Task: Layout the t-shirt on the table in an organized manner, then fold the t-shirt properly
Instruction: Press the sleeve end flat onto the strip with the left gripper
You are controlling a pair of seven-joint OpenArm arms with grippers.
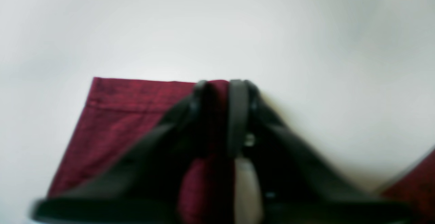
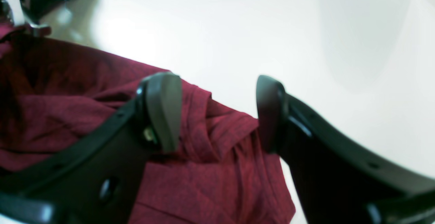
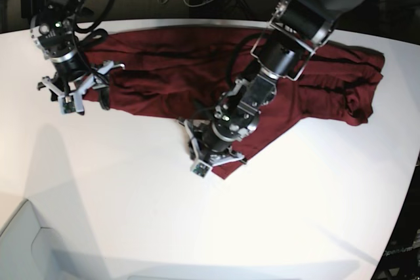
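The t-shirt (image 3: 170, 77) sprawls rumpled across the table's (image 3: 131, 214) far side. My left gripper (image 1: 222, 88) is clamped on its near cuff; my right gripper (image 2: 217, 112) gapes wide over a bunched end, gripping nothing.

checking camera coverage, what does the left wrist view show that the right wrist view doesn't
Only the left wrist view shows the left end effector shut on the hemmed corner of the t-shirt. Only the right wrist view shows the right end effector open over a bunched, wrinkled part of the shirt, not gripping it. Both show maroon fabric lying on the white table.
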